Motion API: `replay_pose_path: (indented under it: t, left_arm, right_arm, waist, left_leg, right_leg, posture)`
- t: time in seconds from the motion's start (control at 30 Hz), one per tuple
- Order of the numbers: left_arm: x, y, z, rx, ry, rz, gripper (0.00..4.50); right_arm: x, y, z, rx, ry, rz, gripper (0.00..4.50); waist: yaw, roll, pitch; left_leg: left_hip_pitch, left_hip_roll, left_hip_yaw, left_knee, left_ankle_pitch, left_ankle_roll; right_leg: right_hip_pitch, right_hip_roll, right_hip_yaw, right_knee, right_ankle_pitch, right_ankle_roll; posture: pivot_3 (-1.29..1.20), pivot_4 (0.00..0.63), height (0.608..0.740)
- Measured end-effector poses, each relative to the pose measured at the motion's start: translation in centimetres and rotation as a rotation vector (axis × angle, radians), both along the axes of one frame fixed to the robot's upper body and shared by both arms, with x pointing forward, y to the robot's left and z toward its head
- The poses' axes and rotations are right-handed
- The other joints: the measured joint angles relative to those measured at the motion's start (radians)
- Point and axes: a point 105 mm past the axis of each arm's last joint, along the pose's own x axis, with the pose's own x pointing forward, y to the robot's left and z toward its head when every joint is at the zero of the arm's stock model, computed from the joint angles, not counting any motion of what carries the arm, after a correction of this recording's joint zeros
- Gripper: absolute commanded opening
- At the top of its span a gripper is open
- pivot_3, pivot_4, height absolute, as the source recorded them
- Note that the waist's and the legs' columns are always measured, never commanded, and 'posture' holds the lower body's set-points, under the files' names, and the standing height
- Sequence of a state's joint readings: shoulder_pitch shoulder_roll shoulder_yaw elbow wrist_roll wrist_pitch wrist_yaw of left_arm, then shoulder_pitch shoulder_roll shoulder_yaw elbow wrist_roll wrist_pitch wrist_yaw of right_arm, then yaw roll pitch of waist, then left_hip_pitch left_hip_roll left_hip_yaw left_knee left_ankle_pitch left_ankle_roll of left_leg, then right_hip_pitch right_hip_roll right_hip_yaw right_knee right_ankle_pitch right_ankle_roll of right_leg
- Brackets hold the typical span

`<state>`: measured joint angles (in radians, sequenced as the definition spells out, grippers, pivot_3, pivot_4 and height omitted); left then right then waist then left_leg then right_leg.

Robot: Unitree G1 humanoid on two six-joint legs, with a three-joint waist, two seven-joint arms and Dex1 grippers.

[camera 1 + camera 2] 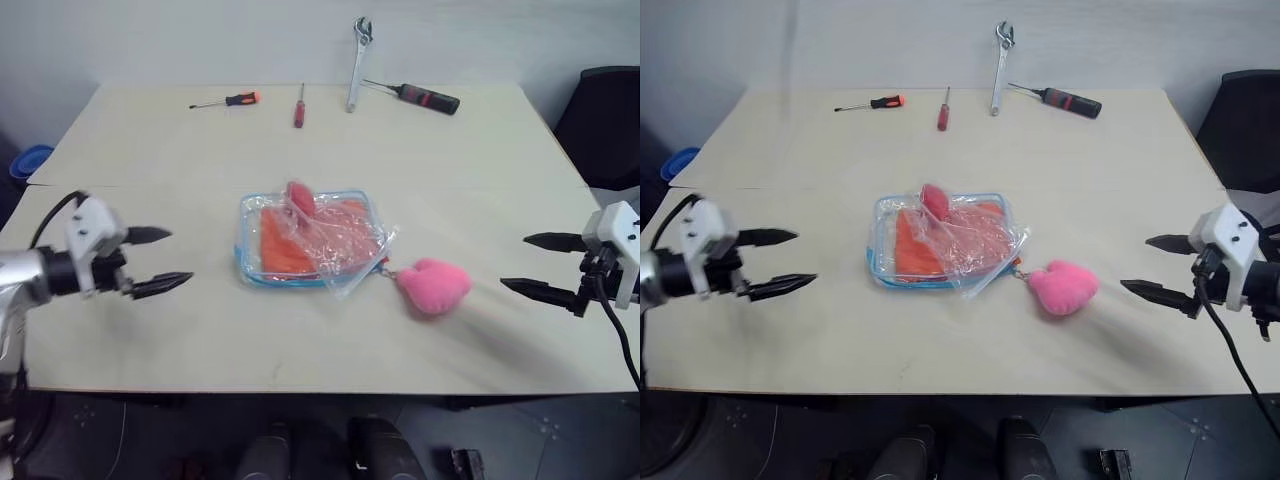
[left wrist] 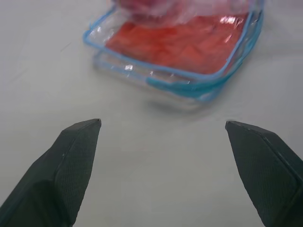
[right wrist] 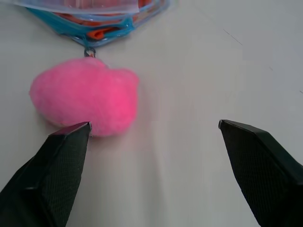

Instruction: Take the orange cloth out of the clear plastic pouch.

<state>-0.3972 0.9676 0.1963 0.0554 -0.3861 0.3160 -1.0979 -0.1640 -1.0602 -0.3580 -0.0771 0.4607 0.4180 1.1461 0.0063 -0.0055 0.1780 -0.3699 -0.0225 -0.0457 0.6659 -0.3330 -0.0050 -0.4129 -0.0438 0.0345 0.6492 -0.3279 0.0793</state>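
Left eye view: clear plastic pouch (image 1: 305, 242) mid-table, orange cloth (image 1: 285, 250) inside, thin crinkly bag (image 1: 340, 245) lying over it; left gripper (image 1: 155, 260) and right gripper (image 1: 540, 265) both spread wide, empty, well apart from the pouch. Left wrist view: fingers (image 2: 71, 161) face the pouch's blue-trimmed corner; bare table (image 2: 42, 61) around it gives room. Right wrist view: pink plush heart (image 3: 85, 97) sits ahead to the left (likely mis-grab, would drag the pouch); the overlying bag could snag too
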Motion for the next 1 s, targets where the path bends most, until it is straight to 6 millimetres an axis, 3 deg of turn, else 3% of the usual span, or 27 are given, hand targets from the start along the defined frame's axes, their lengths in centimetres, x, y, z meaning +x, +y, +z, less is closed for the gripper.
replay_pose_path:
  t: [0.13,0.3,0.43,0.57,0.67,1.0]
  left_arm:
    - [2.8,-5.0,2.3,0.102,-0.13,-0.19,4.48]
    - [7.2,-9.6,1.6,0.233,-0.214,-0.3,4.48]
    - [9.4,-11.3,0.2,0.337,-0.241,-0.334,4.48]
    - [10.8,-12.7,-0.8,0.353,-0.243,-0.318,4.48]
    - [11.5,-13.1,-1.5,0.384,-0.253,-0.293,3.94]
    - [12.0,-13.0,-2.0,0.367,-0.261,-0.249,0.88]
  right_arm:
    - [0.3,2.8,0.7,-0.019,-0.058,0.069,4.5]
    - [-0.5,6.0,0.9,-0.009,-0.089,0.143,4.5]
    - [-1.5,7.8,0.7,0.007,-0.089,0.167,4.5]
    - [-2.1,7.6,0.3,0.015,-0.083,0.122,4.5]
    - [-2.6,7.5,0.0,0.011,-0.077,0.103,4.5]
    - [-3.0,7.4,0.4,0.028,-0.095,0.071,4.5]
  waist:
    - [0.001,0.0,0.0]
    - [0.003,-0.002,0.001]
    - [-0.002,-0.003,0.002]
    - [0.005,-0.005,0.003]
    - [0.016,-0.006,0.003]
    - [0.019,-0.006,0.003]
  left_leg:
    - [-0.001,-0.001,0.002,0.001,0.002,-0.004]
    - [-0.002,-0.001,0.003,0.003,0.002,-0.004]
    - [-0.002,-0.001,0.004,0.003,0.002,-0.003]
    - [-0.003,-0.001,0.003,0.005,0.003,-0.003]
    - [-0.004,-0.001,0.003,0.007,0.002,-0.002]
    - [-0.004,-0.001,0.003,0.011,0.002,-0.001]
  right_leg:
    - [-0.001,0.001,0.001,0.004,0.0,0.001]
    - [-0.002,0.002,0.001,0.005,0.0,0.001]
    - [-0.002,0.002,0.002,0.005,0.0,0.001]
    - [-0.002,0.002,0.001,0.007,0.001,0.001]
    - [-0.002,0.002,0.001,0.007,0.001,0.002]
    - [-0.002,0.002,0.001,0.009,0.001,0.002]
  posture:
    - [0.0,0.15,0.74]
    - [0.0,0.15,0.74]
    - [0.0,0.15,0.74]
    - [0.0,0.15,0.74]
    - [0.0,0.15,0.74]
    - [0.0,0.15,0.74]
